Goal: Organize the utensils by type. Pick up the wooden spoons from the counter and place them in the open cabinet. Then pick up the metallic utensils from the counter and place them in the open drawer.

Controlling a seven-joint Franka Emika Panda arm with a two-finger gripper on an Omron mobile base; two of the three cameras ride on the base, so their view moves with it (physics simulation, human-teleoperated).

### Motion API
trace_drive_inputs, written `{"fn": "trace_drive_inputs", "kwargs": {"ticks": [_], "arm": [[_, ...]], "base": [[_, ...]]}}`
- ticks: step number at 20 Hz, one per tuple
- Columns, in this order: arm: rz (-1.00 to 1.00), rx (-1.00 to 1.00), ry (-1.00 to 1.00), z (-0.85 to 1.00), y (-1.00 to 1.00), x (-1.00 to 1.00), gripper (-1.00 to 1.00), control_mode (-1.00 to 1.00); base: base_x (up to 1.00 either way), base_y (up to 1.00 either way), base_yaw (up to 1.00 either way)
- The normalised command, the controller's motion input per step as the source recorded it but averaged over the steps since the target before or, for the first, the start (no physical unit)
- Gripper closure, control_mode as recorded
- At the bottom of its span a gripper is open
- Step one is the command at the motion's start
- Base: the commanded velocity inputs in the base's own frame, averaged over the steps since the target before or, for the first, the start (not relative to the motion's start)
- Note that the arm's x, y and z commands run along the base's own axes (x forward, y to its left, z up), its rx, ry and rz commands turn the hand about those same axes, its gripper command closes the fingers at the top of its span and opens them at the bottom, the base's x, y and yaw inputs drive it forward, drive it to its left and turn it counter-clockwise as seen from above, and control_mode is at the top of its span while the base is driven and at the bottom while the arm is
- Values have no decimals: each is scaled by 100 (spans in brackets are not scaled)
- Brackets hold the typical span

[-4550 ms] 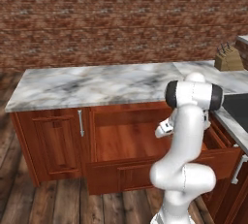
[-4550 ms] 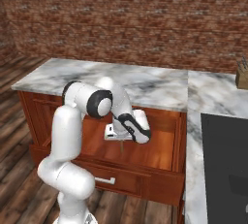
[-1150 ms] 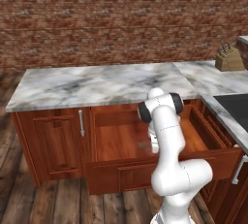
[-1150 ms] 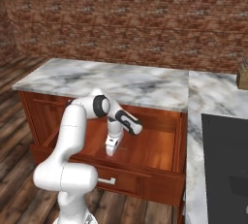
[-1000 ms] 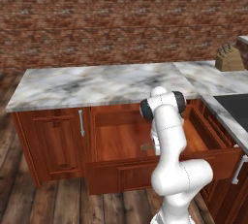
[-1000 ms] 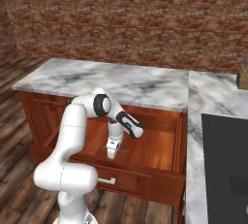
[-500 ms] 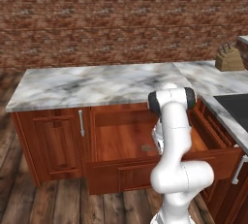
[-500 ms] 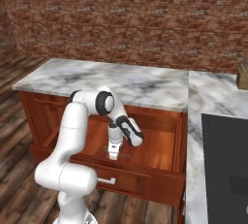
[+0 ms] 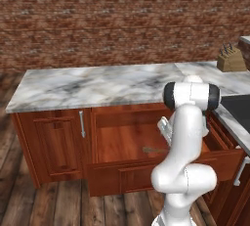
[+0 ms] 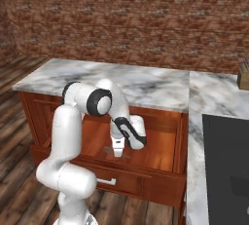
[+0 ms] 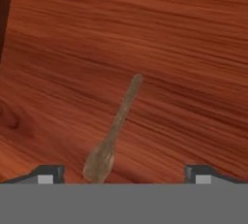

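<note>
The spoon (image 11: 114,131) lies flat on the drawer (image 10: 155,153) floor, just under the gripper (image 11: 123,172), whose jaws stand wide and hold nothing. It looks light, stiff and smooth (probably slippery); the thin handle seems the best place to pinch.

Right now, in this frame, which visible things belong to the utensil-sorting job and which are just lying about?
Part of the job:
- wooden spoon, lying on the floor of the open drawer
- gripper, jaws apart over the spoon
- counter

Lying about:
- knife block on the far counter
- narrow door with the silver bar handle
</note>
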Motion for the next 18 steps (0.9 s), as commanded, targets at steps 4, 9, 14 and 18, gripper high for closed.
{"fn": "trace_drive_inputs", "kwargs": {"ticks": [4,9,14,18], "arm": [[17,-4,-9,100,16,-68,-100,-100],[10,-15,-1,100,47,-12,-100,-100],[-3,7,-34,100,27,-15,-100,-100],[-18,21,-46,100,17,-20,-100,-100]], "base": [[0,0,0],[0,0,0],[0,0,0],[0,0,0]]}}
